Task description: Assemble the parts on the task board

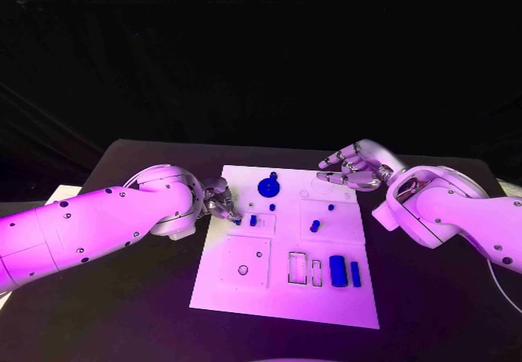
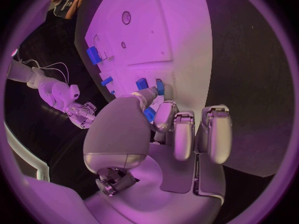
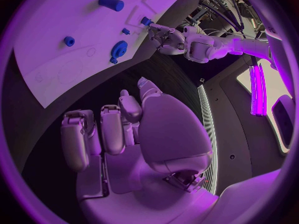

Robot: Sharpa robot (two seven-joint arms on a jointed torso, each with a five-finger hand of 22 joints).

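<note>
Board [image 1: 285, 302] lies flat mid-desk [image 1: 142, 317], a white plate with its long side running away from me. I see outlined recesses on it: a square with a small hole near the front left, narrow slots beside that, smaller squares further up.

Parts, all blue: a round gear-like piece [image 1: 268, 185] near the far edge, a tiny peg [image 1: 272, 206] just below it, a short peg [image 1: 314, 225] in the right-middle square, a small block [image 1: 253, 220] in the left-middle square, and two bars lying flat side by side at the front right.

Left robot hand [image 1: 219, 200] sits at the board's left edge. In the left wrist view its thumb and a finger [image 2: 164, 115] close around a small blue part [image 2: 149, 114] right at the board edge; I read that as held, other fingers hanging loose beside it.

Right robot hand [image 1: 354, 170] hovers over the desk just off the far right corner, fingers curled partway, apart, nothing in them.
</note>
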